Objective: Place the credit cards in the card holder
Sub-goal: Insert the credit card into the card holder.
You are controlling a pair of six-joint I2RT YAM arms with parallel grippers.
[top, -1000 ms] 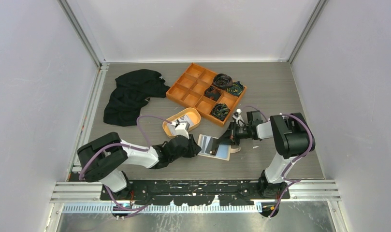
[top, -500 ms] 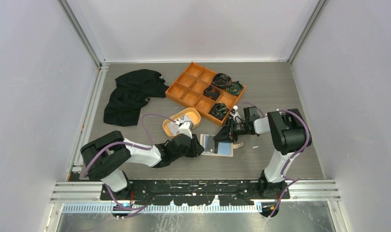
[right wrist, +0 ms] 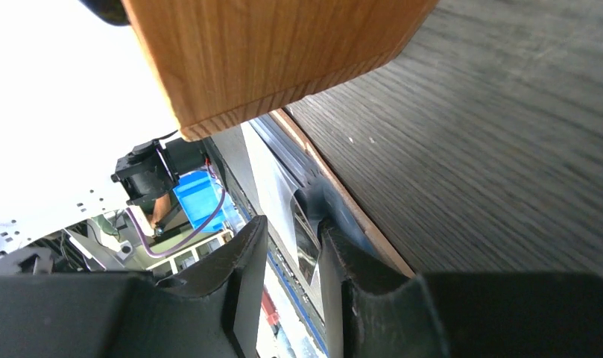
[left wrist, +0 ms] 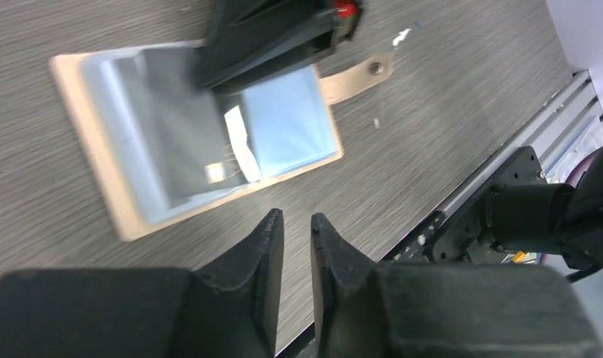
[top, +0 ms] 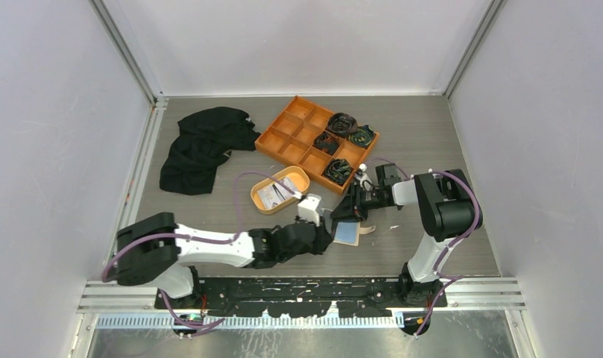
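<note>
Left gripper (left wrist: 295,224): fingers narrowly parted, nothing between them; bare table (top: 432,134) is seen through the gap. It is held raised over the table, just off one long edge of the card holder (left wrist: 108,168); no contact is seen.

Card holder: laid open and flat on the table between the two grippers, light blue lining up, beige border showing all round. Its snap tab (left wrist: 355,77) is stretched out flat towards the right arm's side. A white strip (left wrist: 238,145) and a small gold square are noted at the centre fold; whether these belong to a card cannot be told.

Right gripper (right wrist: 291,239): fingers slightly apart, set down on the holder's inner pocket. A pocket edge is seen at the gap; whether it is pinched cannot be told.

Credit cards (top: 272,195): pale ones are seen lying in the oval orange dish (top: 261,207), near the holder but apart from it.

Farther back: divided orange tray (top: 292,127), dark coiled items (top: 343,123) in its right-hand compartments. Black cloth (top: 201,145) is crumpled at far left.
</note>
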